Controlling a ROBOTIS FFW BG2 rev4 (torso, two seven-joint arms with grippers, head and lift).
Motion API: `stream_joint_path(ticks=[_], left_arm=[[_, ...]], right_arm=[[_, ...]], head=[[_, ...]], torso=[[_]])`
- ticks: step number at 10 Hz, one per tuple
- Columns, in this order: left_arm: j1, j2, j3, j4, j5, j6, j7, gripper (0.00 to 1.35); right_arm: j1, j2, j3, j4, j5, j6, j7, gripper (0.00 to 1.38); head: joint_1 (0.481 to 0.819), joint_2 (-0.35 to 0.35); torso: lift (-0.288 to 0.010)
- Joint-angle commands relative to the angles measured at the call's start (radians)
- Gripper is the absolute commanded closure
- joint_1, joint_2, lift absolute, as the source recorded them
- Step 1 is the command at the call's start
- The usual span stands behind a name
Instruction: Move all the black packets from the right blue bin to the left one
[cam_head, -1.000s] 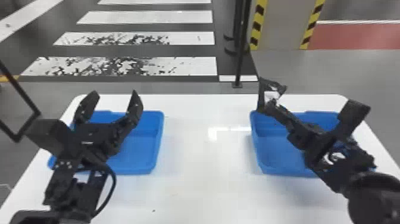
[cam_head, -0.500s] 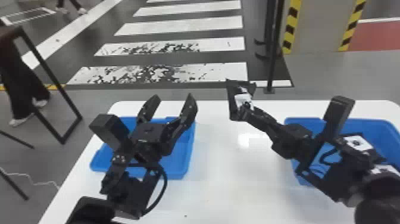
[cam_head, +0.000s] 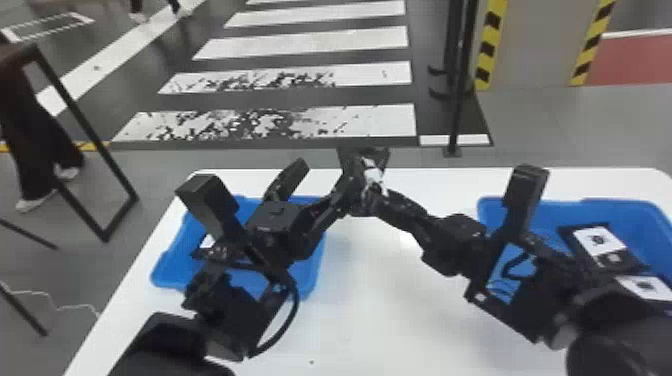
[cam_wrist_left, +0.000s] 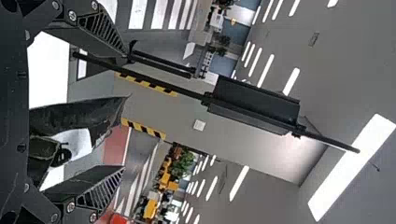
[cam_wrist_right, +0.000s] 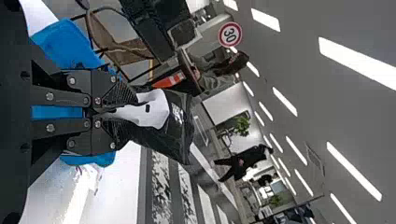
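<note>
In the head view my right gripper (cam_head: 374, 202) holds a black packet (cam_head: 374, 175) with a white label up over the table's far side. My left gripper (cam_head: 322, 181) is close beside it, over the left blue bin (cam_head: 316, 280). Seen from the left wrist, the packet (cam_wrist_left: 100, 114) lies between the spread fingers of my left gripper (cam_wrist_left: 127, 109), apparently untouched by them. The right wrist view has my right gripper (cam_wrist_right: 127, 115) closed on one end of the packet (cam_wrist_right: 180, 126). Black packets (cam_head: 600, 242) with white labels lie in the right blue bin (cam_head: 505, 205).
Both bins stand on a white table (cam_head: 370, 310), partly covered by the arms. A dark item with a white patch (cam_head: 207, 242) shows in the left bin behind the left arm. Beyond the table stands a thin black post (cam_head: 456, 95).
The right gripper has carried its packet leftward to the left gripper. The left gripper has turned towards it, fingers still apart. The head view has swung left, and packets in the right bin have come into sight.
</note>
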Motion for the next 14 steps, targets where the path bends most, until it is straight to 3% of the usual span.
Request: stream_joint_path(ticks=[1,4,6,7,8,9,10,14], left_arm=[[-0.003,0.000,0.008,0.000,-0.010,0.020,0.000,0.18],[-0.010,-0.001,0.016,0.005,-0.035,0.123,0.005,0.18],[-0.013,-0.003,0.024,0.012,-0.027,0.130,0.009,0.18],[-0.013,-0.003,0.024,0.017,-0.021,0.125,0.014,0.26],[-0.010,-0.003,0.018,0.019,-0.019,0.103,0.032,0.77],[-0.010,-0.005,0.022,0.019,-0.017,0.103,0.045,1.11],[-0.013,-0.003,0.024,0.019,-0.025,0.103,0.046,1.22],[-0.020,0.000,0.010,0.019,-0.081,0.054,0.035,1.22]], right_arm=[[-0.004,-0.003,0.033,-0.001,-0.021,0.000,0.000,1.08],[-0.014,-0.009,0.073,-0.011,-0.043,0.000,0.000,1.08],[-0.019,-0.011,0.095,-0.014,-0.053,0.005,-0.001,1.08],[-0.021,-0.012,0.107,-0.011,-0.061,0.010,-0.003,1.08],[-0.021,-0.014,0.109,-0.006,-0.067,0.010,-0.003,1.08],[-0.021,-0.014,0.109,-0.001,-0.073,0.010,-0.003,1.08],[-0.024,-0.015,0.109,0.001,-0.077,0.010,-0.003,1.08],[-0.058,-0.008,0.109,0.048,-0.093,-0.017,-0.018,1.08]], head=[[0.672,0.186],[0.688,0.213],[0.695,0.229],[0.695,0.239],[0.695,0.243],[0.695,0.251],[0.695,0.254],[0.695,0.248]], torso=[[-0.140],[-0.140],[-0.140],[-0.140],[-0.140],[-0.140],[-0.140],[-0.140]])
